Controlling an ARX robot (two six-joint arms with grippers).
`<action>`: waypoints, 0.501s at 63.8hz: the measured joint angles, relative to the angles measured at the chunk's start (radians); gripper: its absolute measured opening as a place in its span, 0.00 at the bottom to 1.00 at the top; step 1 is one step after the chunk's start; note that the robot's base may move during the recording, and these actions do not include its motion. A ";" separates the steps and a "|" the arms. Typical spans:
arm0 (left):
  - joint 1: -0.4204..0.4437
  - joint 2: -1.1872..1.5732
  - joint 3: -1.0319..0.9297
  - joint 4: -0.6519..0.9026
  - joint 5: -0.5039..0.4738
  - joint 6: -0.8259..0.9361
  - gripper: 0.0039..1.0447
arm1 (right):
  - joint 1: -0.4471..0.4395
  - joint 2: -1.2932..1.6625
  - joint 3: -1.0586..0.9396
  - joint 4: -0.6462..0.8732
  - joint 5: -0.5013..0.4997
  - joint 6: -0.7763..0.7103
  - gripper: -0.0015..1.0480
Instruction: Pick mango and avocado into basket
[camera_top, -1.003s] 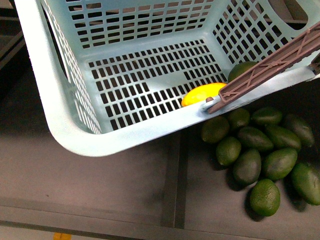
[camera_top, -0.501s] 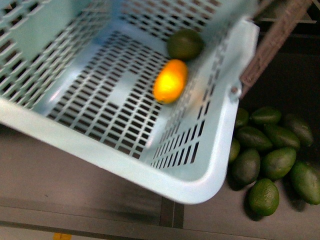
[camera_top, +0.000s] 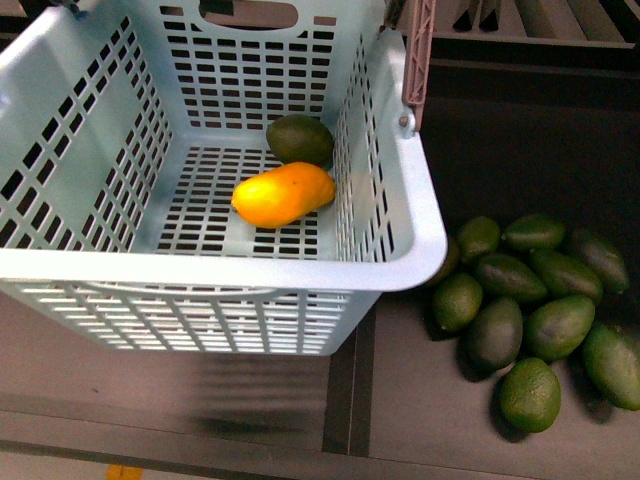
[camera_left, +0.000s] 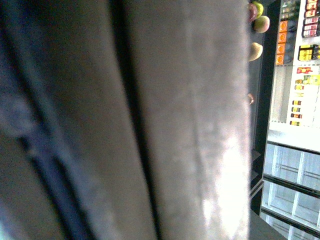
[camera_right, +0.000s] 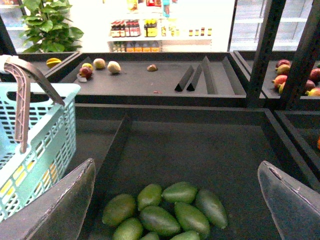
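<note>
- Front view: the basket (camera_top: 412, 215) now sits level and square-on, its near rim running across the picture; half a second ago it was tilted and blurred, and a second ago its corner filled the upper left with the handle (camera_top: 417, 50) lying across the right side. The handle now stands up at the basket's right rim.
- The mango (camera_top: 283, 194) lies on the slotted floor near the right wall. A second ago a good part of it showed behind the rim.
- The avocado (camera_top: 299, 139) lies just behind the mango, against the far right corner, touching or nearly touching it. It was mostly hidden by the handle before.
- A pile of avocados (camera_top: 535, 310) rests on the dark shelf (camera_top: 250, 390) to the right of the basket, unchanged across all three frames.
- Right wrist view: the right gripper (camera_right: 177, 210) has its fingers (camera_right: 60, 205) spread wide with nothing between them, above the pile (camera_right: 167, 212); the basket (camera_right: 45, 145) and handle (camera_right: 22, 107) are off to one side.
- Left wrist view: a blurred grey surface fills nearly everything; the left gripper is not seen, so its state cannot be told.
</note>
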 joint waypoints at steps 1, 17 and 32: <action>0.011 0.019 0.012 0.005 0.013 0.013 0.26 | 0.000 0.000 0.000 0.000 0.000 0.000 0.92; 0.103 0.234 0.158 0.048 0.166 0.223 0.26 | 0.000 0.000 0.000 0.000 0.000 0.000 0.92; 0.139 0.328 0.235 0.096 0.260 0.311 0.26 | 0.000 0.000 0.000 0.000 0.000 0.000 0.92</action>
